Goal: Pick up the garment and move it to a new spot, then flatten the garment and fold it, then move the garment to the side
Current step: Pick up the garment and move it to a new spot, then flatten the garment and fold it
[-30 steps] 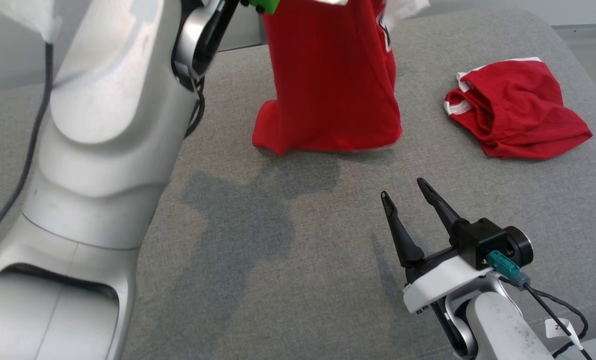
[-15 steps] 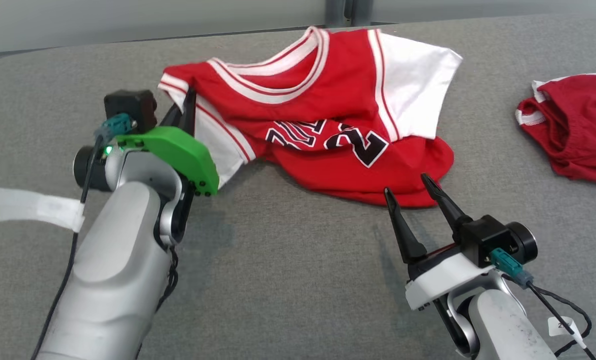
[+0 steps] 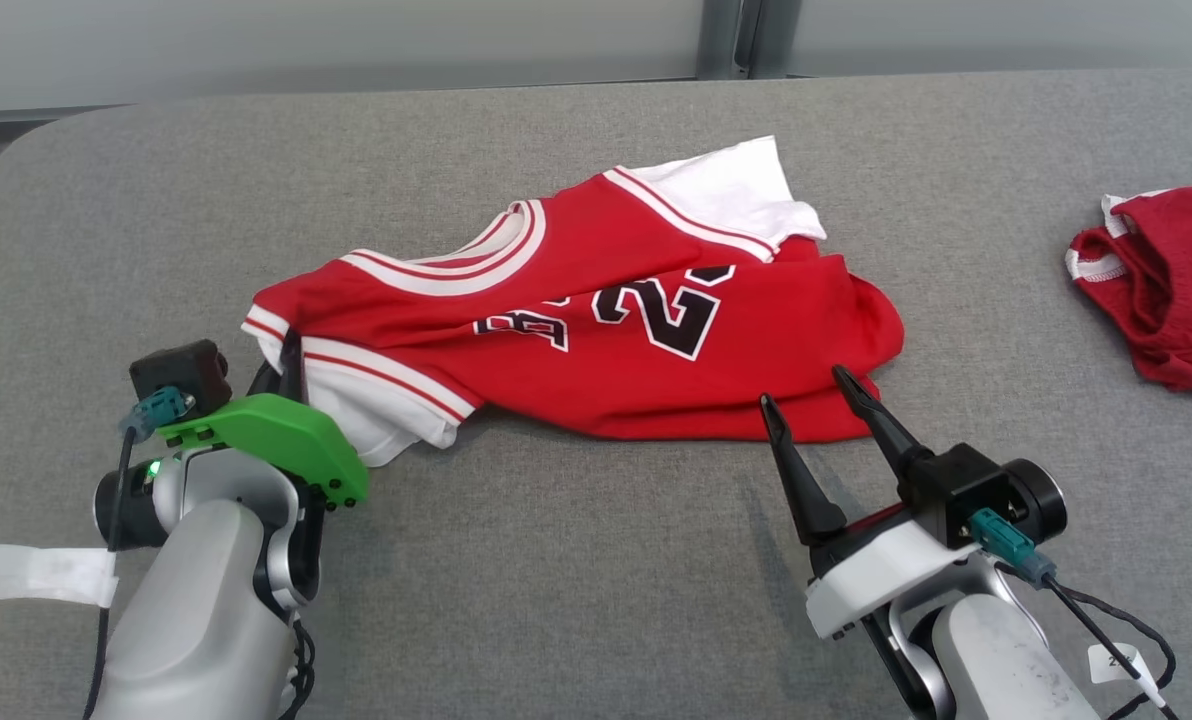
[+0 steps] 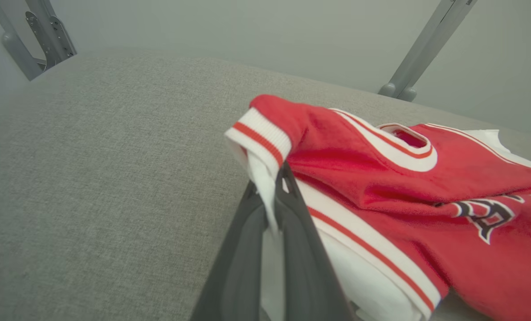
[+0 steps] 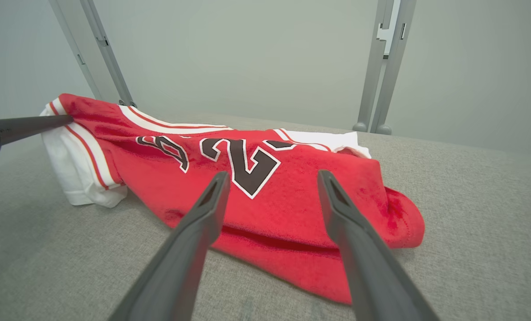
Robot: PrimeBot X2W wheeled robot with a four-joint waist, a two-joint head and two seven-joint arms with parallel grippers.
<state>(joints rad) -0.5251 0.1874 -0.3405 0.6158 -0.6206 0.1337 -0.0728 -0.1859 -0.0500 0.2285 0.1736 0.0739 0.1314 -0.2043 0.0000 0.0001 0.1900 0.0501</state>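
Observation:
The garment (image 3: pixel 596 340) is a red jersey with white sleeves and dark numerals, lying crumpled across the middle of the grey padded table (image 3: pixel 556 580). My left gripper (image 3: pixel 291 350) is shut on its white sleeve hem at the jersey's left end; the left wrist view shows white cloth of the garment (image 4: pixel 381 178) pinched between the dark fingers (image 4: pixel 292 209) of the left gripper (image 4: pixel 272 191). At the jersey's lower right edge my right gripper (image 3: pixel 804 392) stands open just short of the hem. In the right wrist view, the right gripper (image 5: pixel 270 178) frames the garment (image 5: pixel 265 200) with nothing between its fingers.
A second red garment (image 3: pixel 1166 290) with white trim lies bunched at the table's right edge. A wall (image 3: pixel 356 40) runs along the table's far side, with metal posts (image 5: pixel 383 67) standing against it. Bare grey surface lies in front of the jersey and to the left.
The left gripper has lowered the hanging jersey onto the table and drawn its left end toward me and leftward. The camera view has shifted. The right gripper has stayed in place, open.

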